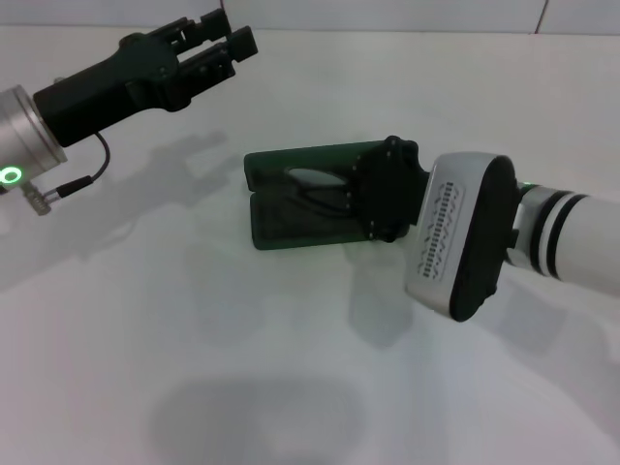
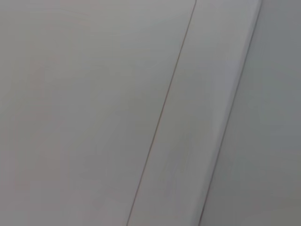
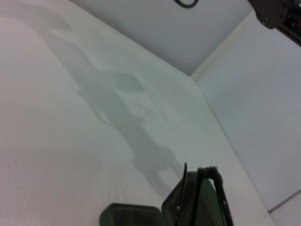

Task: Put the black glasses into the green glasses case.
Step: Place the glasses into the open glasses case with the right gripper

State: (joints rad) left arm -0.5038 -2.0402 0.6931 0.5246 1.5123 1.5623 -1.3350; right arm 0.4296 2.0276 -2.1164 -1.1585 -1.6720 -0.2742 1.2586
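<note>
The green glasses case (image 1: 281,221) lies open in the middle of the white table. The black glasses (image 1: 316,178) lie in or just over it; one clear lens and thin black arms show. My right gripper (image 1: 384,190) is low over the case's right half and hides that end of the glasses. In the right wrist view the glasses' black frame (image 3: 210,171) stands tilted above the case (image 3: 127,214). My left gripper (image 1: 221,37) is open and empty, held high at the far left, well away from the case.
The white table (image 1: 194,339) ends at a white wall at the back (image 1: 387,15). The left wrist view shows only plain white panels (image 2: 94,113). Part of the left arm (image 3: 277,14) shows in the right wrist view.
</note>
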